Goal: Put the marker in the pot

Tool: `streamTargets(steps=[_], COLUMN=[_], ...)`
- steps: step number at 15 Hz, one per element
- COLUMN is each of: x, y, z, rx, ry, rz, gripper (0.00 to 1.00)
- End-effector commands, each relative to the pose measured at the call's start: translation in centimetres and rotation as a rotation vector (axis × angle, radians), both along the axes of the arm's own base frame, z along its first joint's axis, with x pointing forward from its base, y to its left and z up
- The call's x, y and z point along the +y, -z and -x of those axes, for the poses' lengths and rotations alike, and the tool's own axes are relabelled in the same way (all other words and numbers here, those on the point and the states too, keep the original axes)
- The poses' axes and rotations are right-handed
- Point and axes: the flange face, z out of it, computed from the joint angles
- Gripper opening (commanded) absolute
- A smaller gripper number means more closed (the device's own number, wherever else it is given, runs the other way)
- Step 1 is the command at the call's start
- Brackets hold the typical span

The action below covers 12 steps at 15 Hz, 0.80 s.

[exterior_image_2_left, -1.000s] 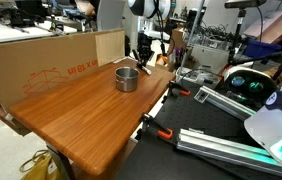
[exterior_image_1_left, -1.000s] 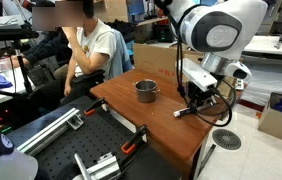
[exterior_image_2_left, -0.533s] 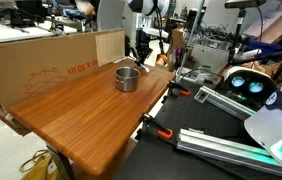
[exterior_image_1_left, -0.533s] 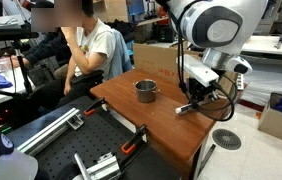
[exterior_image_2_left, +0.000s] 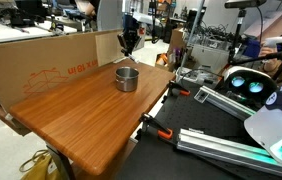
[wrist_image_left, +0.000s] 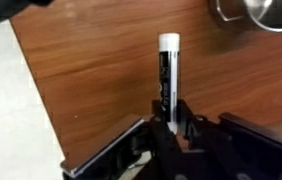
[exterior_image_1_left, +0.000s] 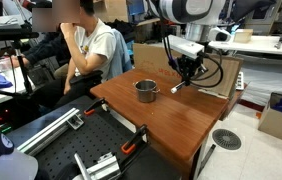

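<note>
Wooden worktop (wrist_image_left: 81,80), smooth and brown, with the marker held over it.
The slim black marker (wrist_image_left: 166,80) is pinched at its dark end by the fingers (wrist_image_left: 187,120), its long axis running straight out to a whitish tip. The shiny round metal pot (wrist_image_left: 256,12) is seen beyond and beside that tip, not touching it.

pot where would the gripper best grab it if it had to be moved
Probably the pot by its wall, from straight above, one finger inside, one outside: it stands upright, open-topped, with low straight sides. The gripper holds the marker, though.
</note>
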Motion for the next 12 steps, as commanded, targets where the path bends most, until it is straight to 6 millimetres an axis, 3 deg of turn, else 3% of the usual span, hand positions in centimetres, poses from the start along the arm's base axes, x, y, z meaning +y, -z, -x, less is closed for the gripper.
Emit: streamTargets(steps=[1, 6, 12], x=[3.7, 8.4, 10.9], y=[-1.8, -2.8, -2.9], z=[1.4, 2.8, 5.1], rx=[-0.085, -0.216, -0.326], ry=[-0.073, -0.138, -0.189], rz=[0.079, 0.166, 0.205], gripper=[0.05, 0.05, 0.05])
